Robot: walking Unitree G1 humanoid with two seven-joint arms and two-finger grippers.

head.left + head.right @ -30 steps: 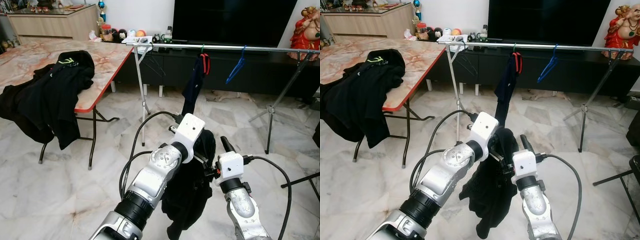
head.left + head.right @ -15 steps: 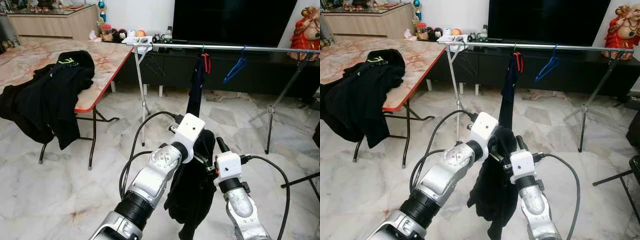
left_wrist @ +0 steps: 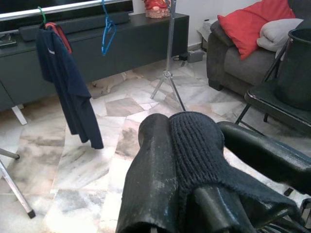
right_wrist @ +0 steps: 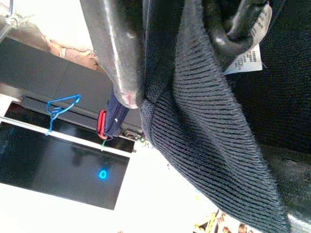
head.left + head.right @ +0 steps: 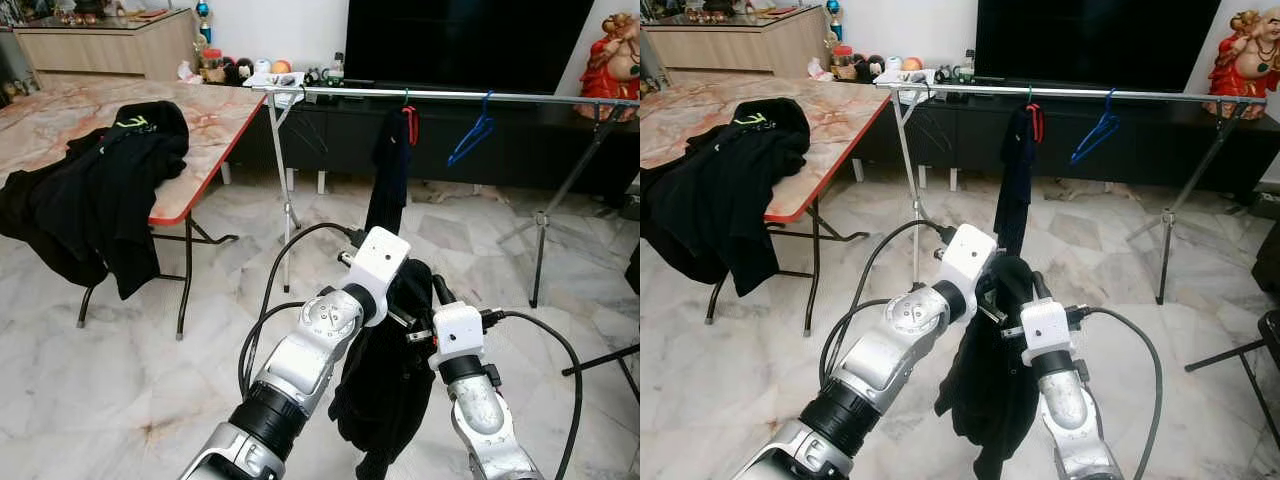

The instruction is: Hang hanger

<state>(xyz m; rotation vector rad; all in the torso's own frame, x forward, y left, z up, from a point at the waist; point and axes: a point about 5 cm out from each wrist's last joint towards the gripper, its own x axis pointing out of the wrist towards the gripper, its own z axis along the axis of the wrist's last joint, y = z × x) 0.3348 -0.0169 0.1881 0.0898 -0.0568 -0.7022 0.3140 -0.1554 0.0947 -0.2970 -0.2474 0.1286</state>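
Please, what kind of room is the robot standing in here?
Most likely a home living room. A large dark television stands on a low black cabinet, a sofa with a red cushion is nearby, and a metal clothes rail stands on the marble floor.

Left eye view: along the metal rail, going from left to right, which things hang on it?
Black wire hanger → navy shirt on a green hanger → empty blue hanger.
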